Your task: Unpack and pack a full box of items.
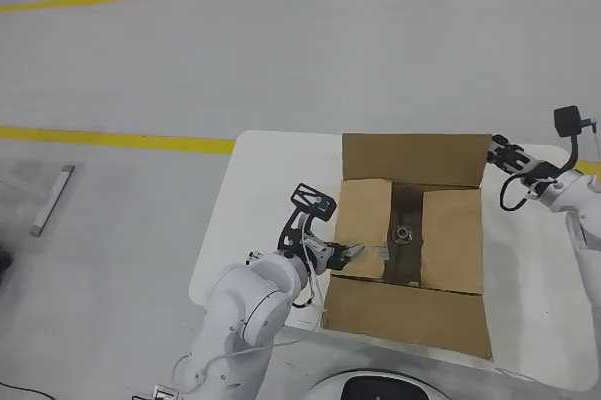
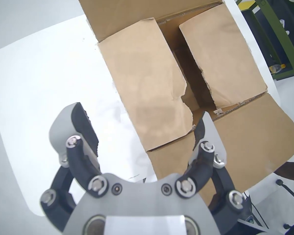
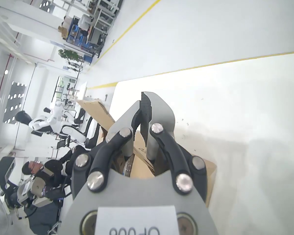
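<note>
Top view: the spread left gripper point(image 1: 352, 252) sits just beside the left inner flap point(image 1: 363, 215) of the open brown cardboard box point(image 1: 405, 315), nearer it than the pressed-together right gripper point(image 1: 497, 150) at the far corner.

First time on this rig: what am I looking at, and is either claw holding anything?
It's a two-armed robot. The top view looks down from above its arms; the other two come from a camera on each wrist. On the table stands an opened cardboard box, its two inner flaps partly folded in, a small item showing between them. The left gripper is open and empty, over the box's edge. The right gripper is shut at the box's far corner; whether it pinches cardboard is unclear.
</note>
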